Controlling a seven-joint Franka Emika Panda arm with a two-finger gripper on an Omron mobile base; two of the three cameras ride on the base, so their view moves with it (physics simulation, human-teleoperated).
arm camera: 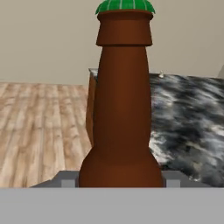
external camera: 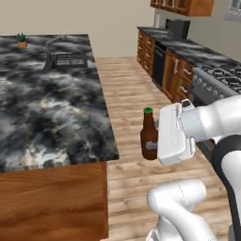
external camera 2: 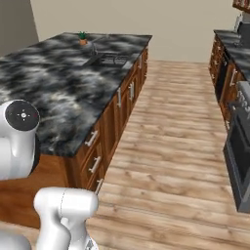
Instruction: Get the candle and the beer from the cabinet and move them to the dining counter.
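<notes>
A brown beer bottle (external camera: pixel 149 136) with a green cap rides upright in the robot's pincer (external camera: pixel 157 141), held above the plank floor (external camera: pixel 136 94) just off the near right corner of the dining bench (external camera: pixel 52 117) — its veined black-and-grey marble top lies to the left, bare of bottle or candle in these views. In the hand view the bottle (arm camera: pixel 122 100) stands between the two dark fingertips (arm camera: pixel 65 179), which sit against its lower body, so the pincer is closed narrowly on the glass. The step in hand looks to be the carry and set-down: done well, it means keeping the bottle vertical, lifting its base clear of the marble edge before swinging left, and lowering it well inside the rim before letting go, since a tall, narrow bottle tips easily. The left base view gives the bottle's place against the bench corner and shows the range (external camera: pixel 221 75) along the far right wall; the right base view shows instead the island's drawer fronts (external camera 2: pixel 105 141), its sink (external camera 2: pixel 110 59) and a small potted plant (external camera 2: pixel 82 38) at the far end; the hand view shows the grip closest — and the marble waiting behind the bottle on its right.
</notes>
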